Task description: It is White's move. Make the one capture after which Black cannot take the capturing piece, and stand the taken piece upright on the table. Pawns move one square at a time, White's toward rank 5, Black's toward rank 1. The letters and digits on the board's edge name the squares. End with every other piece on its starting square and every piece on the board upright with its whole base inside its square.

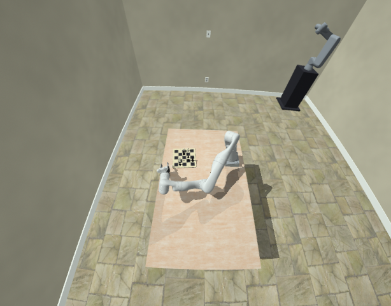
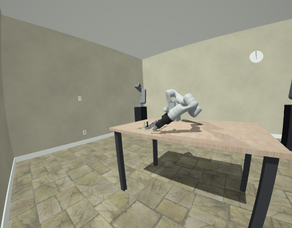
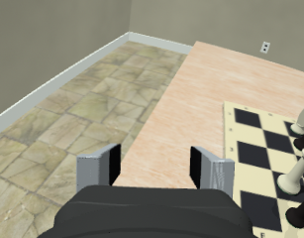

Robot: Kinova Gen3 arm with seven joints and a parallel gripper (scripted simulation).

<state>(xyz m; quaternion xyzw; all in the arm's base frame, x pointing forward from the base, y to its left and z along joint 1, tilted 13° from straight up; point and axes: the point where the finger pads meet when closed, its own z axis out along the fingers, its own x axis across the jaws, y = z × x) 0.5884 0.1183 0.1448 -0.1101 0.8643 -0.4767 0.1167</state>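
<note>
A small chessboard [image 1: 176, 152] [image 2: 140, 128] [image 3: 230, 138] lies near the far left corner of the wooden table [image 1: 202, 230] [image 2: 227, 137] [image 3: 191, 99]. Several black and white pieces stand on it, too small in the top and exterior views to tell apart. In the wrist view a white piece [image 3: 294, 175], a black piece [image 3: 298, 214] and another white piece [image 3: 302, 121] stand near the lettered edge. My gripper [image 1: 164, 167] [image 2: 150, 127] [image 3: 154, 160] is open and empty. It sits low over the table, beside the board's left side, close to the table's edge.
The table's left edge [image 3: 151, 126] drops to the tiled floor just beside the gripper. My arm's base [image 1: 232, 156] stands right of the board. Another arm on a black pedestal [image 1: 297, 87] [image 2: 140, 113] stands in the far corner; a second pedestal [image 2: 291, 127] stands at the right.
</note>
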